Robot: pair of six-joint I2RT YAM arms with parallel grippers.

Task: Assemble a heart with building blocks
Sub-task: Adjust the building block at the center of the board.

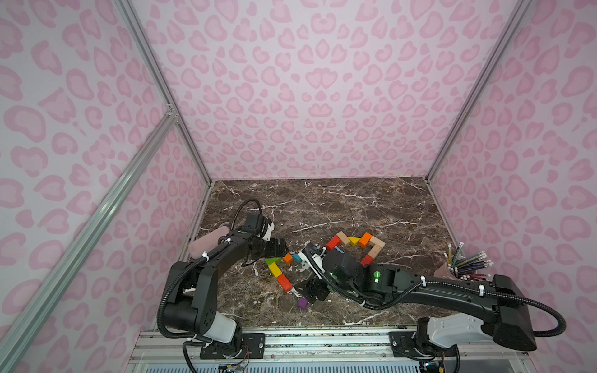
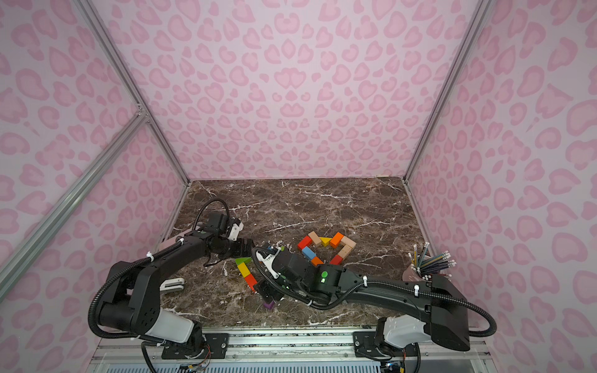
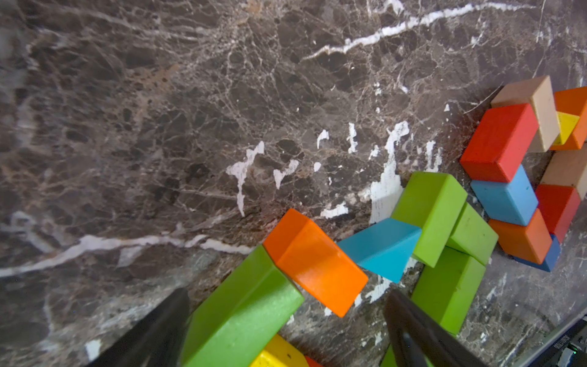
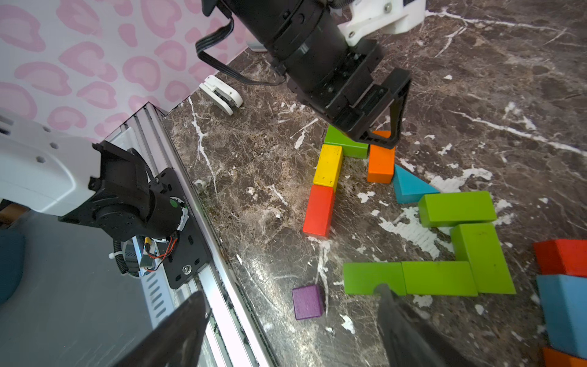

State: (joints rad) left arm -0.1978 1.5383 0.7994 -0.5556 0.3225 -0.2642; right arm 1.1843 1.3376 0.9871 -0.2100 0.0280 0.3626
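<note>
The building blocks lie in two groups on the marble table. The farther group is a small loop with a red brick, plain wood bricks, a yellow wedge and an orange cube. Nearer lies a chain: green block, orange block, teal wedge, yellow brick, red brick and several green bricks. My left gripper hangs open over the green and orange blocks. My right gripper is open, with a loose purple cube resting on the table below it.
A pale pink pouch lies at the left wall behind my left arm. A pink cup of pencils stands at the right wall. A white clip-like object lies near the left edge. An aluminium rail runs along the front edge.
</note>
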